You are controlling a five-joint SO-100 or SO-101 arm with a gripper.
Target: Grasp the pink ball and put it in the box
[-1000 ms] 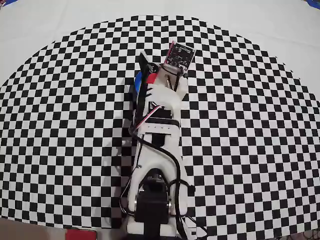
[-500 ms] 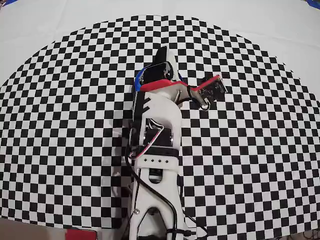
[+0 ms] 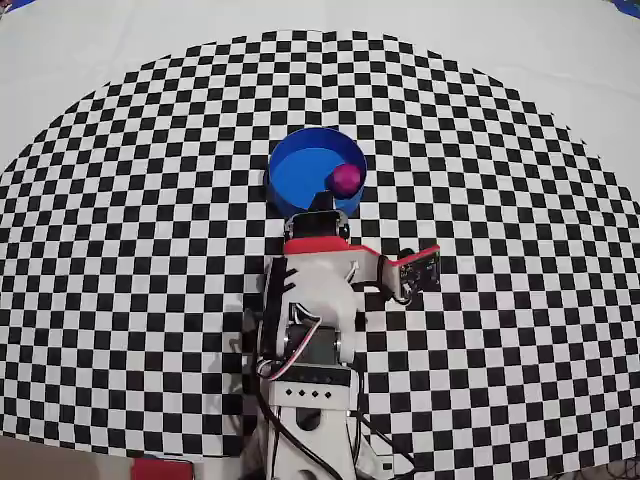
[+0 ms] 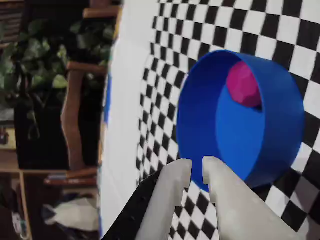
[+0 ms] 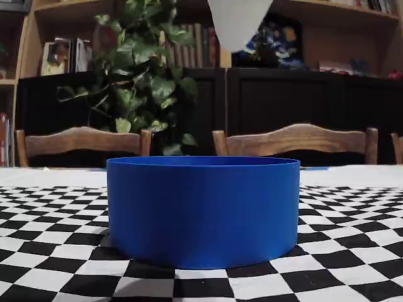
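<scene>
The pink ball (image 3: pixel 346 177) lies inside the round blue box (image 3: pixel 290 165), against its right wall in the overhead view. In the wrist view the ball (image 4: pixel 243 84) rests at the far side of the box's (image 4: pixel 280 135) bottom. In the fixed view the box (image 5: pixel 203 211) stands in the middle and its wall hides the ball. My gripper (image 3: pixel 324 205) hangs over the box's near rim. In the wrist view its white fingers (image 4: pixel 196 167) stand almost together with nothing between them. Its tip (image 5: pixel 238 22) shows above the box in the fixed view.
The checkered mat (image 3: pixel 120 250) covers the white table (image 3: pixel 80 60). My arm's base (image 3: pixel 305 400) and a side-mounted camera board (image 3: pixel 415 270) sit below the box in the overhead view. Chairs (image 5: pixel 82 141), a plant (image 5: pixel 141 75) and shelves stand beyond the table.
</scene>
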